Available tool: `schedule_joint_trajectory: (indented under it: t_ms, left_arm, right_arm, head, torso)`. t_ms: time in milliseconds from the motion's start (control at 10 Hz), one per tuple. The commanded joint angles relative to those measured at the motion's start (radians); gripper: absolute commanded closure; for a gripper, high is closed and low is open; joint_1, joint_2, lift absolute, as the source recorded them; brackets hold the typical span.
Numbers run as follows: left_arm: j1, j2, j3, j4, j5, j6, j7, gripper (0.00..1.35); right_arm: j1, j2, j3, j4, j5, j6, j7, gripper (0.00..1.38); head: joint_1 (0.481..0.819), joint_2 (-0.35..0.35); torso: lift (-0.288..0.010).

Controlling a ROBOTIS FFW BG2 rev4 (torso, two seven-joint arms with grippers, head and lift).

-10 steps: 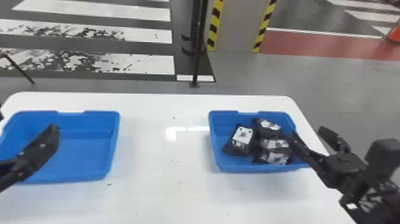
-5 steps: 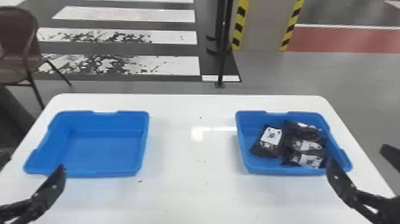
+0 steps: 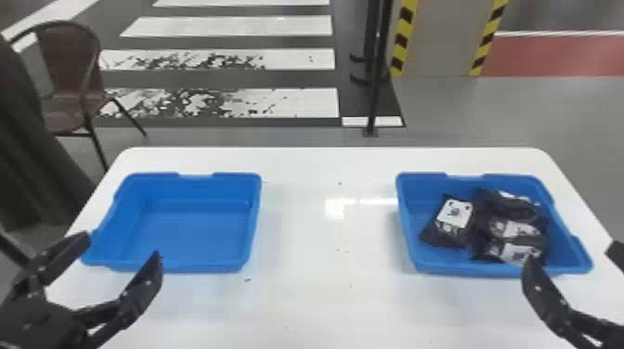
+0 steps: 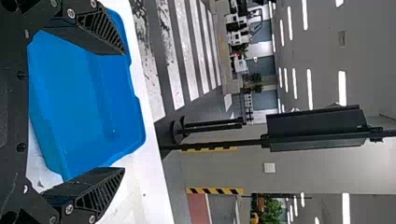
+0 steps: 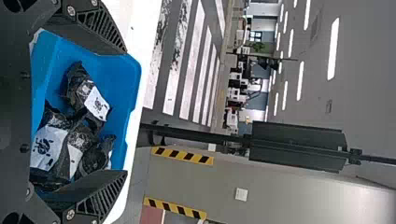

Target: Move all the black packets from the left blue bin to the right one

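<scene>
In the head view my left gripper (image 3: 123, 248) stands open at the near left corner of the empty left blue bin (image 3: 195, 269). My right gripper (image 3: 573, 257) is also open, near the front right of the right blue bin (image 3: 455, 268). Several black packets (image 3: 448, 220) lie in that right bin, bunched around its middle. In the left wrist view the left gripper (image 4: 123, 112) has nothing between its fingers, with the bare left bin (image 4: 79, 102) beyond. The right wrist view has the right gripper (image 5: 126, 112) spread above the packets (image 5: 95, 103), touching none.
Both bins rest on a white table (image 3: 315, 301), with a wide stretch of tabletop between them. Behind the table are a brown chair (image 3: 69, 93) at the left and a black pole (image 3: 378, 69) on the floor.
The head view has shifted, so the table sits farther right. Both arms have drawn back toward the near side, the left one away from above the left bin. The packets stay put in the right bin.
</scene>
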Motion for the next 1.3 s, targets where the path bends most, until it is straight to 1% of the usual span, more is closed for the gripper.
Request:
schedule_joint_trajectory:
  t_ms: [0, 300, 1200]
  left_arm:
    - [-0.014, 0.000, -0.016, 0.009, 0.006, 0.004, -0.001, 0.16]
    - [-0.024, 0.004, -0.028, 0.014, 0.014, 0.021, 0.000, 0.16]
    - [-0.029, 0.004, -0.038, 0.016, 0.020, 0.023, -0.001, 0.16]
  right_arm:
    - [-0.011, 0.002, 0.008, 0.014, -0.014, -0.007, -0.001, 0.12]
    - [-0.015, 0.002, 0.020, 0.027, -0.032, -0.007, 0.001, 0.12]
    - [-0.018, 0.002, 0.024, 0.034, -0.056, -0.007, 0.001, 0.12]
  head:
    - [0.695, 0.011]
    - [0.695, 0.001]
    - [0.695, -0.002]
  torso:
    - [-0.140]
    - [-0.140]
    - [-0.140]
